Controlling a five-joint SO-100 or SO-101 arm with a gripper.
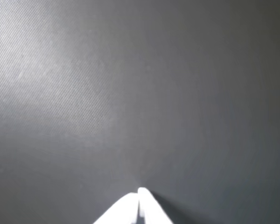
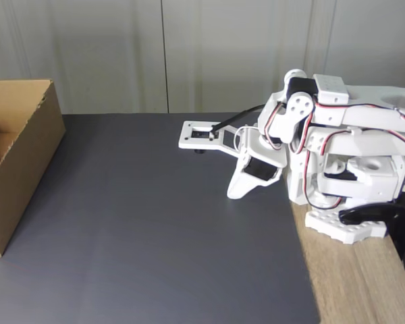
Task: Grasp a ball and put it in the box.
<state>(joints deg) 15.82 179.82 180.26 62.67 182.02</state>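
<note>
One arm [image 2: 324, 128] in the fixed view, folded low over its base at the right side, beside the edge where the dark mat [image 2: 162, 223] gives way to bare wood [image 2: 358, 283]. This folded pose reads as a rest position: the links are stacked close to the base and only the gripper reaches out over the mat.

The tool [image 2: 237, 191] is held low over the mat, out to the left of the base. In the wrist view the tool [image 1: 139, 193] enters from the bottom edge; the two white fingertips lie pressed together with no gap visible. Jaws fully closed, nothing between them, nothing held. Closed and empty fits a parked arm.

The box [image 2: 17, 158] stands at the far left of the fixed view, on the dark surface, well apart from the arm. Open top faces up, so a drop from above should work without tilting it. Only part of its inside is visible, in shadow; contents cannot be made out.

Ball: not found on the mat between arm and box, and the wrist view looks at bare mat. Its place cannot be told; possibly inside the box or outside the framing.

Judgement: arm is idle, either before the reach or after the drop; cannot tell which.
</note>
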